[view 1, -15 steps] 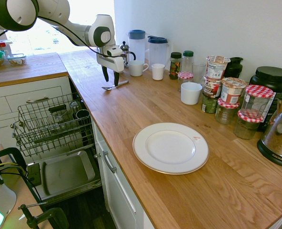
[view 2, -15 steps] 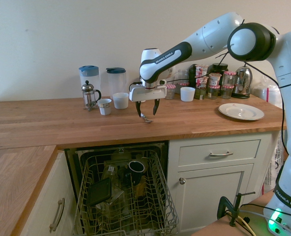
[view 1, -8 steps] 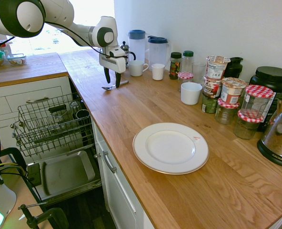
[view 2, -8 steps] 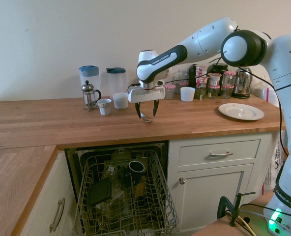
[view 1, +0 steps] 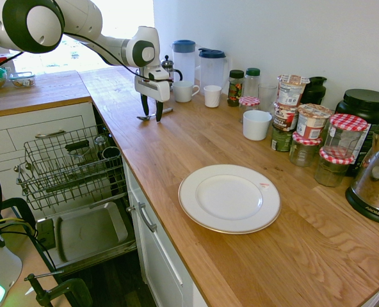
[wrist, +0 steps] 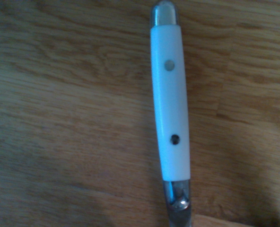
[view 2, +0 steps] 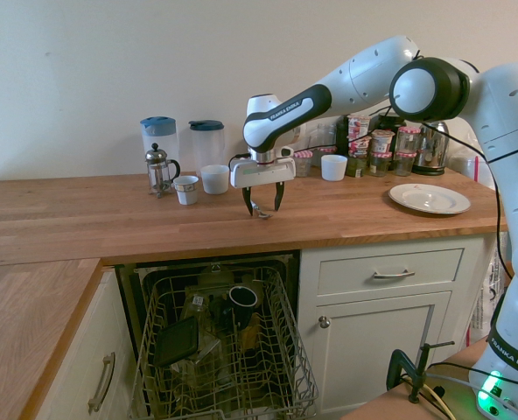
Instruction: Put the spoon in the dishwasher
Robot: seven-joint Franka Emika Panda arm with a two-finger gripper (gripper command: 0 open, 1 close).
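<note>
The gripper point(view 1: 151, 115) points straight down with its fingers spread wide apart, straddling the spoon point(view 1: 152, 114), which lies on the wooden tabletop point(view 1: 196, 144); contact cannot be made out.

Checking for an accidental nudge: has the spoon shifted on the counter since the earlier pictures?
No. The spoon lies at the same spot on the wooden counter, in front of the white mug, untouched below the open end effector.
</note>
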